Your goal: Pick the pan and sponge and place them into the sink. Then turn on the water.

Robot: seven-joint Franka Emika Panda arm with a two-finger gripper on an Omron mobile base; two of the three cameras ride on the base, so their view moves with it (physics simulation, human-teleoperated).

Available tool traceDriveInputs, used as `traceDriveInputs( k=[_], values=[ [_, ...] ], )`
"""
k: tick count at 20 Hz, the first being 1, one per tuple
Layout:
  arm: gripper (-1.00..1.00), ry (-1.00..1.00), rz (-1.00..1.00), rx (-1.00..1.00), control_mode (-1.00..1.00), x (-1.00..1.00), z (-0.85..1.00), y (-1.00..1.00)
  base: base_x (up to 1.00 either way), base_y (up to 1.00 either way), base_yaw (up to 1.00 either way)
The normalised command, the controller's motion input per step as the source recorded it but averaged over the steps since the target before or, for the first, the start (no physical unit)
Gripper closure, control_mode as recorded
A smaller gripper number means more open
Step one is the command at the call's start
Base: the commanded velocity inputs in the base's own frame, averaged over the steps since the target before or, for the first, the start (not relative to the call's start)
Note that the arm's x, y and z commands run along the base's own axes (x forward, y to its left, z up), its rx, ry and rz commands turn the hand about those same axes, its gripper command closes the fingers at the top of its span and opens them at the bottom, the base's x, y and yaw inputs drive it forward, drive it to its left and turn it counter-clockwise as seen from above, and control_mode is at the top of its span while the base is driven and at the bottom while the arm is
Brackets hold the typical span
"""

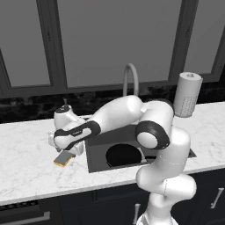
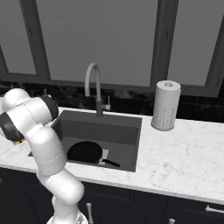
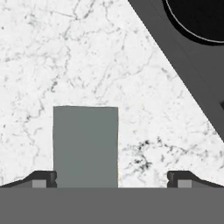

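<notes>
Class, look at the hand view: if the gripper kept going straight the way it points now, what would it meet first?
Most likely the sponge, lying on the counter between the open fingers, nearer one finger. Its depth is unclear.

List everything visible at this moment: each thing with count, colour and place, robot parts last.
pan: one, black, lying in the sink, handle toward the front right.
sponge: one, grey top over yellow base, on the counter left of the sink, under the pincer.
sink: one, dark grey, recessed in the counter.
faucet: one, grey gooseneck, behind the sink; no stream visible.
paper towel roll: one, white, on the counter right of the sink.
counter: white marble.
windows: dark-framed, behind the counter.
arm: white, dark joints.
pincer: open, fingertips apart, sponge between them.
</notes>
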Motion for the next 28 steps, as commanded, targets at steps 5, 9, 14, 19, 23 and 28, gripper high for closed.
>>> traceDriveInputs(
  k=[5, 9, 14, 19, 23, 28],
  values=[
    [-1.0, 0.0, 0.0, 0.0, -1.0, 0.13, -0.16, 0.17, 0.0, 0.0, 0.0],
    [-1.0, 0.0, 0.0, 0.0, -1.0, 0.02, -0.11, 0.23, 0.0, 0.0, 0.0],
    [-1.0, 0.0, 0.0, 0.0, -1.0, 0.02, -0.16, 0.19, 0.0, 0.0, 0.0],
    [-1.0, 0.01, 0.0, 0.0, -1.0, 0.0, -0.36, 0.02, 0.0, 0.0, 0.0],
    [-1.0, 0.0, 0.0, 0.02, -1.0, 0.0, -0.32, -0.09, 0.0, 0.0, 0.0],
    [-1.0, 0.0, 0.0, 0.03, -1.0, 0.0, -0.19, -0.1, 0.0, 0.0, 0.0]
  ],
)
